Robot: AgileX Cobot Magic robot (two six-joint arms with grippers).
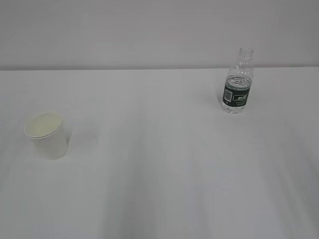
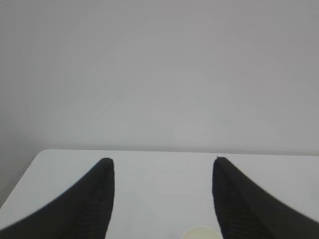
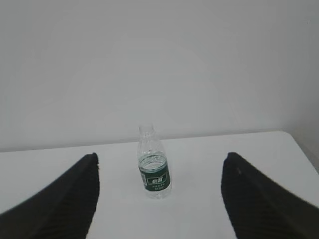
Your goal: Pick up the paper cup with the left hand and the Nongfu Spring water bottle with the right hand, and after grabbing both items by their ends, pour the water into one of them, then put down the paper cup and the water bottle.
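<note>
The white paper cup (image 1: 47, 135) stands upright on the left of the white table, its cream inside showing. The clear Nongfu Spring water bottle (image 1: 238, 82) with its dark green label stands upright at the back right, without a cap. Neither arm shows in the exterior view. In the left wrist view my left gripper (image 2: 163, 160) is open and empty; only the cup's rim (image 2: 199, 233) peeks in at the bottom edge, near the right finger. In the right wrist view my right gripper (image 3: 159, 155) is open and empty, with the bottle (image 3: 154, 170) standing some way ahead between the fingers.
The white table (image 1: 164, 169) runs back to a plain pale wall. Its far edge and left corner (image 2: 42, 153) show in the left wrist view, and its right corner (image 3: 286, 133) in the right wrist view.
</note>
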